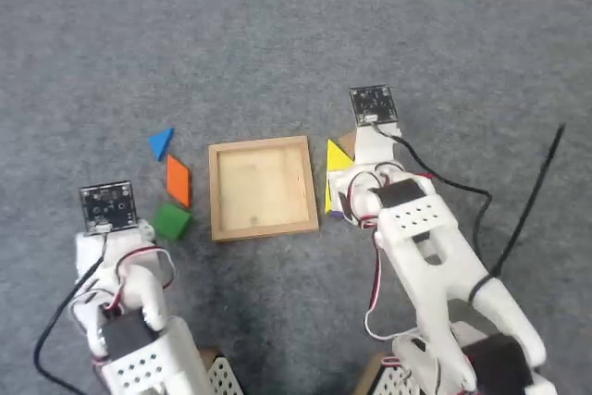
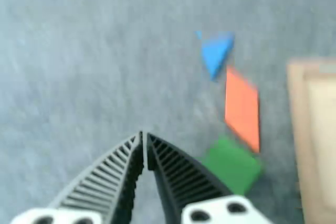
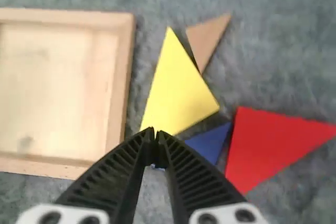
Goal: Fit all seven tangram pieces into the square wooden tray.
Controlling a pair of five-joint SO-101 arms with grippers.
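Tangram pieces [image 1: 178,180] lie either side of the tray [image 1: 215,193]. The left gripper [image 2: 144,138], jaws narrow and holding nothing, hangs near the green square [image 1: 172,220], orange parallelogram [image 1: 178,179] and blue triangle [image 1: 162,142]. Right of the tray, the right gripper [image 3: 155,132], likewise narrow and holding nothing, hovers by the yellow triangle [image 3: 178,95], tan triangle [image 3: 206,38], dark blue piece [image 3: 210,142] and red triangle [image 3: 273,140].

Seven pieces out there: five triangles, blue [image 1: 162,142], yellow [image 3: 178,93], tan [image 3: 206,38], navy [image 3: 210,142], red [image 3: 268,142], plus one orange parallelogram [image 1: 178,179] and one green square [image 1: 172,220]. One tray [image 1: 215,191]; left gripper [image 2: 144,136], right gripper [image 3: 155,131], that's two.
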